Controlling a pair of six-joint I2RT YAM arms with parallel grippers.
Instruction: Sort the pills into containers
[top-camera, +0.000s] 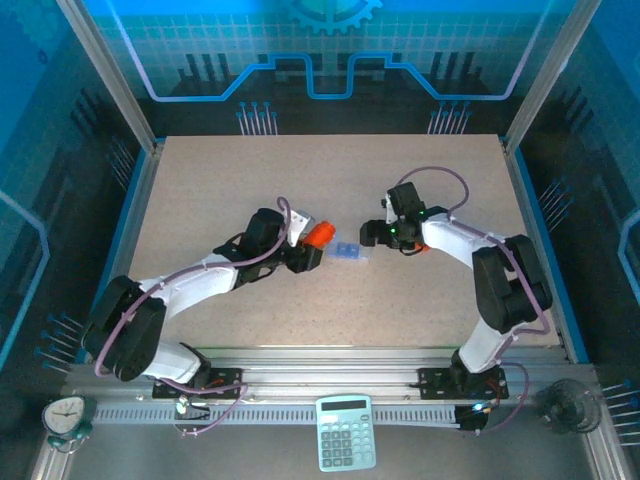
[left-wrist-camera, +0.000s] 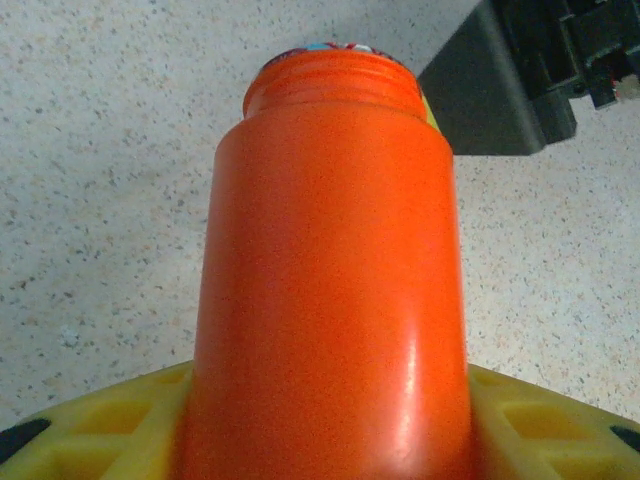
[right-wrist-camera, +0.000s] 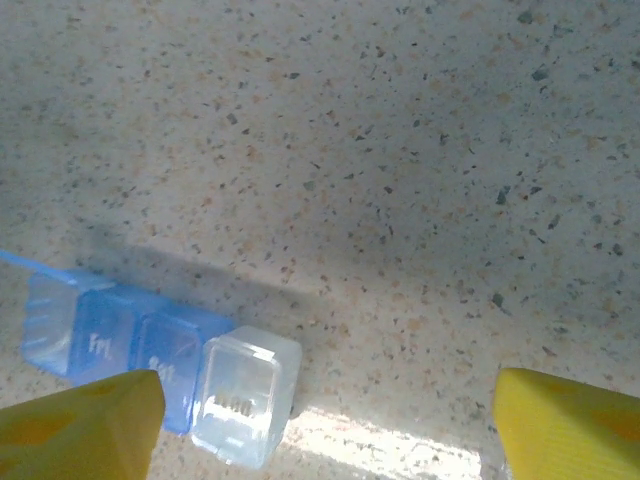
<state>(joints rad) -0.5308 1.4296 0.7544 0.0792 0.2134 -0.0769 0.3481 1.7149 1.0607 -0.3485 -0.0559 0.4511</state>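
Closest to the lens: orange bottle (left-wrist-camera: 330, 300), running up the middle of the left wrist view with its threaded neck pointing at the top edge. The left pincer (left-wrist-camera: 320, 440) is gripping it, partway closed, with the left fingers (left-wrist-camera: 100, 430) pressing its sides at the bottom corners. No cap is sitting on the neck. Something coloured is peeking over the rim, too small to tell what. A dark boxy part is showing at upper right.

In the top view the bottle is being held near frame centre, mouth pointing right toward the pill box (top-camera: 348, 252). It is just beside the box; cannot tell if they are touching.

In the right wrist view the right pincer (right-wrist-camera: 320, 425) is standing wide open and holding nothing. The right fingers (right-wrist-camera: 570, 430) are sitting in the two lower corners, with the pill box's clear end and speckled tabletop (right-wrist-camera: 400, 150) between them. The pill box is lying flat at lower left. Its clear end compartment is sitting just beside the lower-left finger, and two blue compartments are continuing left, partly hidden behind that finger. The lettering on them is blurry.

A calculator (top-camera: 345, 432) is lying at the bottom centre of the top view.
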